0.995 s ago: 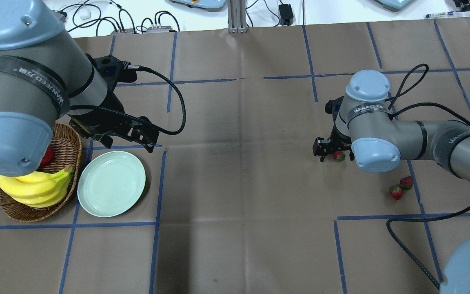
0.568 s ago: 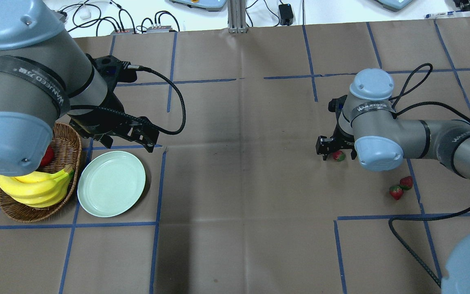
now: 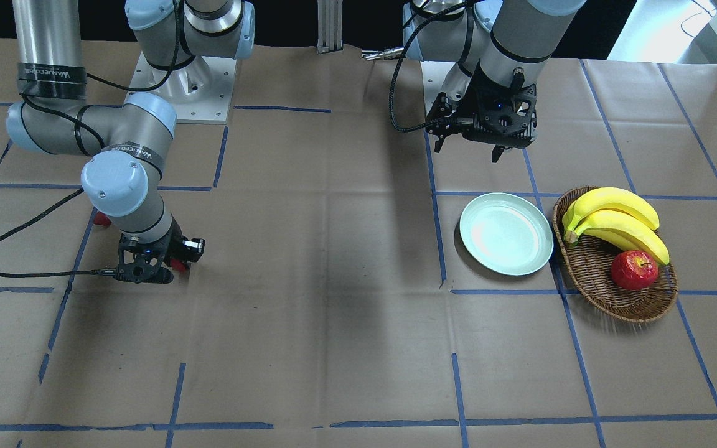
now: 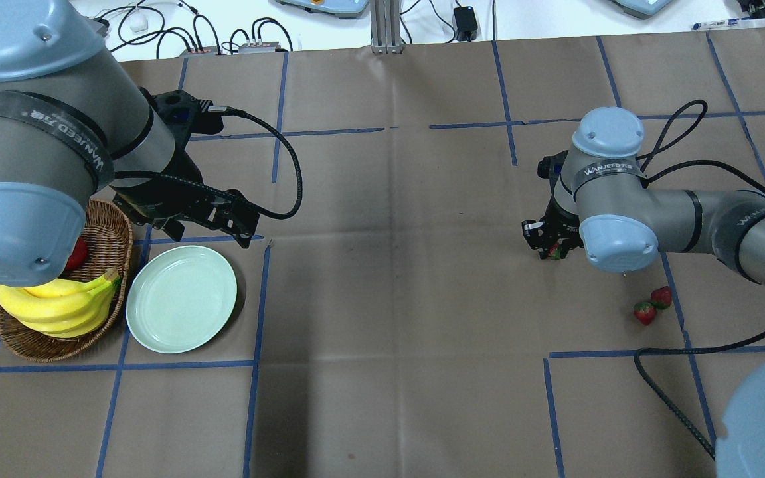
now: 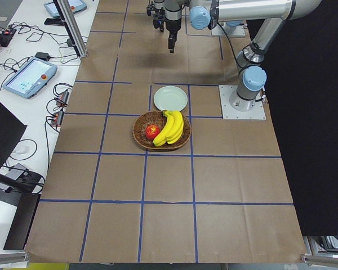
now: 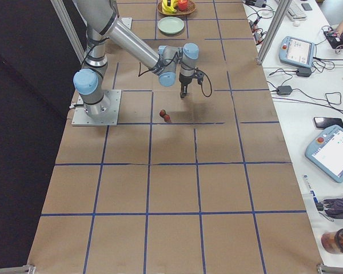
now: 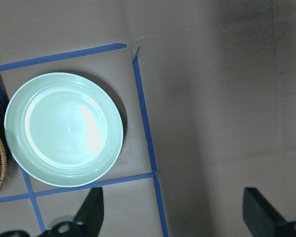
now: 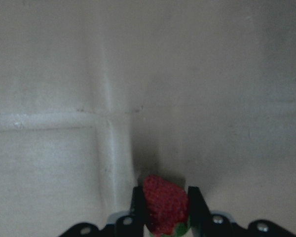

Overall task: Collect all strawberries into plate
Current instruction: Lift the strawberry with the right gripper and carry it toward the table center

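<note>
My right gripper (image 4: 553,249) is down at the table on the right, shut on one strawberry (image 8: 163,197), a small red berry held between the fingers; it also shows in the front view (image 3: 178,266). Two more strawberries (image 4: 645,312) (image 4: 661,297) lie side by side on the paper, nearer the robot and further right. The pale mint-green plate (image 4: 181,299) sits at the left with nothing on it. My left gripper (image 4: 210,232) hovers open and empty above the plate's far edge; the plate (image 7: 64,128) fills the left of its wrist view.
A brown wicker basket (image 4: 110,232) holding bananas (image 4: 57,302) and a red apple (image 3: 633,270) stands touching the plate's left side. The right arm's black cable (image 4: 661,392) trails over the table near the loose strawberries. Blue tape lines grid the brown paper.
The right gripper's fingers stood wide apart around the strawberry and have closed on it; its wrist shifted slightly right. The left arm has not moved.
</note>
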### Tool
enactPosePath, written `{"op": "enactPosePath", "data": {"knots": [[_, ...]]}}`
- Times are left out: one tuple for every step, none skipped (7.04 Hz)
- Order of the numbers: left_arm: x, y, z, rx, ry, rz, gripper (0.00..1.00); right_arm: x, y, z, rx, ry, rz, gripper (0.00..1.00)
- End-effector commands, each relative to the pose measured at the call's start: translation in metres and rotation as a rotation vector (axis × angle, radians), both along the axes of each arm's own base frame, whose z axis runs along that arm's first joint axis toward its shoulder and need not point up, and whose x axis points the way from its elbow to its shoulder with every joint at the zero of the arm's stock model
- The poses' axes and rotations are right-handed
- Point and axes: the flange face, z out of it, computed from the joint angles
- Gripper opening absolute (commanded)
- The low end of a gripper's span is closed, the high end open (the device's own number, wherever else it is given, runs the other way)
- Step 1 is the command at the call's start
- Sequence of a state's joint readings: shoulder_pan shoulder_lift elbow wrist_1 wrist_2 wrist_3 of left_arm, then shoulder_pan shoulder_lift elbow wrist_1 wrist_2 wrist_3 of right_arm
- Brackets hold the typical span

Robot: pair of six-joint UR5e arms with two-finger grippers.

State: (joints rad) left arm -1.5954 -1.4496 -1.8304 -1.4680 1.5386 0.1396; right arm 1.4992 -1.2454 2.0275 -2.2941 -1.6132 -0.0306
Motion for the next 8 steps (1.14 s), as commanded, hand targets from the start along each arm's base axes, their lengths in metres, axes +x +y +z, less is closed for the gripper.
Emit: {"op": "enactPosePath", "data": {"knots": [[0.000, 0.000, 0.000, 0.000, 0.000, 0.000, 1.00, -0.005, -0.015, 0.030, -0.043, 0.004, -0.006, 0.05], [0.000, 0.000, -0.001, 0.001, 0.000, 0.000, 1.00, 0.000, -0.015, 0.066, -0.043, 0.002, 0.003, 0.05], [0.000, 0.001, 0.000, 0.000, 0.000, 0.000, 1.00, 0.005, -0.019, 0.100, -0.040, -0.009, 0.002, 0.05], [0.000, 0.001, 0.000, 0.000, 0.000, -0.002, 1.00, 0.020, -0.024, 0.110, -0.035, -0.033, -0.034, 0.05], [0.000, 0.001, 0.000, 0.000, 0.000, -0.002, 1.00, 0.062, -0.022, 0.108, -0.033, -0.066, -0.025, 0.05], [0.000, 0.001, 0.000, 0.001, -0.001, -0.003, 1.00, 0.107, -0.020, 0.101, -0.027, -0.067, -0.027, 0.05], [0.000, 0.001, 0.000, 0.001, -0.001, -0.005, 1.00, 0.165, -0.022, 0.094, -0.022, -0.082, -0.023, 0.05], [0.000, 0.002, -0.001, 0.001, 0.000, -0.009, 1.00, 0.220, -0.025, 0.082, -0.014, -0.084, -0.045, 0.05]]}}
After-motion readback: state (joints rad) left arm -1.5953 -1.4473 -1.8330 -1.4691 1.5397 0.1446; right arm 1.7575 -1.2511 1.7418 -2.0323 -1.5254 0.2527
